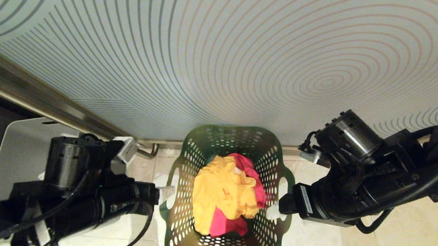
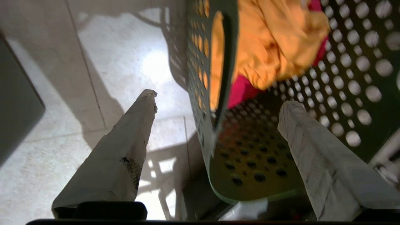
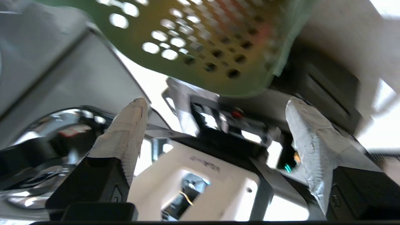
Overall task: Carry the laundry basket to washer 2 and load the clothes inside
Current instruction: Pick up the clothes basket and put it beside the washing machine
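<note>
A broad pale wall panel (image 1: pixel 238 55) with curved concentric stripes is filling the upper part of the head view, and a metal rail (image 1: pixel 44 104) is running along its lower edge down toward the tiled floor (image 1: pixel 400 222). The laundry basket (image 1: pixel 191 157) is sitting on those tiles right against the foot of the panel, between the two arms. Inside it the clothes (image 1: pixel 222 195) are lying in a heap, a yellow garment on top of a pink-red one.

The left gripper (image 1: pixel 166 192) is reaching in from the left side, its taped fingers (image 2: pixel 125 150) spreading wide; in the left wrist view one is standing outside the basket wall and the other inside, straddling the rim by the oval handle cut-out (image 2: pixel 217 59) without pinching it.

The right gripper (image 1: pixel 274 211) is sitting just beside the opposite rim, its claw also gaping apart with nothing between the fingers (image 3: pixel 125 137); the basket's flared edge is hanging above them in its wrist view.
</note>
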### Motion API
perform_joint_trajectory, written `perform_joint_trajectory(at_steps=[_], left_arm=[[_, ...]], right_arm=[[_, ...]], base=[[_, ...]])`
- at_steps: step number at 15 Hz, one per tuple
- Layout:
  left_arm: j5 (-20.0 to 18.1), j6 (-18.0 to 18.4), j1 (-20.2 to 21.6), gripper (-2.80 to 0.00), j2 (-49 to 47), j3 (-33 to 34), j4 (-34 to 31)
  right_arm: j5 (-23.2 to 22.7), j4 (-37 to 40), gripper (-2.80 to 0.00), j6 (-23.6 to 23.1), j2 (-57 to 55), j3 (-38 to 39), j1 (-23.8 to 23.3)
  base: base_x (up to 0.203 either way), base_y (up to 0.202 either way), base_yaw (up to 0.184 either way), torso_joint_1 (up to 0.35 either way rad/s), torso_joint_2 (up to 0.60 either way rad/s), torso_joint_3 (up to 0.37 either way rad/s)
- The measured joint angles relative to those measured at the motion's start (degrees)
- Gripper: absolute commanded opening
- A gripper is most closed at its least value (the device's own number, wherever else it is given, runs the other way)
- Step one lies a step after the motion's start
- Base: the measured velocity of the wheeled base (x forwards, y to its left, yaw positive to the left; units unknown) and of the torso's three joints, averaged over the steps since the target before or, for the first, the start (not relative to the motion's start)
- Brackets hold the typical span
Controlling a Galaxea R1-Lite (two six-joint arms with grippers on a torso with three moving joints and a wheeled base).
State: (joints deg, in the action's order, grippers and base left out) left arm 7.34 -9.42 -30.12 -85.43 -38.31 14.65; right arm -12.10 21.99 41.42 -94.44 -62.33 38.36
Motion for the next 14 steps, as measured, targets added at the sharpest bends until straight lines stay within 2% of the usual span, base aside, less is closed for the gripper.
perform_joint_trajectory(at_steps=[2, 4, 14], left_arm=[[2.5, 0.5, 0.0, 0.00, -3.3, -1.9, 2.0], [2.7, 1.8, 0.1, 0.00, -5.8, -3.1, 2.3], [2.4, 1.6, 0.1, 0.00, -11.1, -4.4, 2.7]], right_arm=[[1.3, 3.6, 0.00, 0.0, -1.4, -1.7, -0.2], [1.5, 6.6, 0.00, 0.0, -2.1, -2.6, -0.8], [1.8, 5.6, 0.00, -1.5, -6.4, -1.1, -5.0]], base=[[0.000, 0.000, 0.000, 0.000, 0.00, 0.000], [0.000, 0.000, 0.000, 0.000, 0.00, 0.000], [0.000, 0.000, 0.000, 0.000, 0.00, 0.000]])
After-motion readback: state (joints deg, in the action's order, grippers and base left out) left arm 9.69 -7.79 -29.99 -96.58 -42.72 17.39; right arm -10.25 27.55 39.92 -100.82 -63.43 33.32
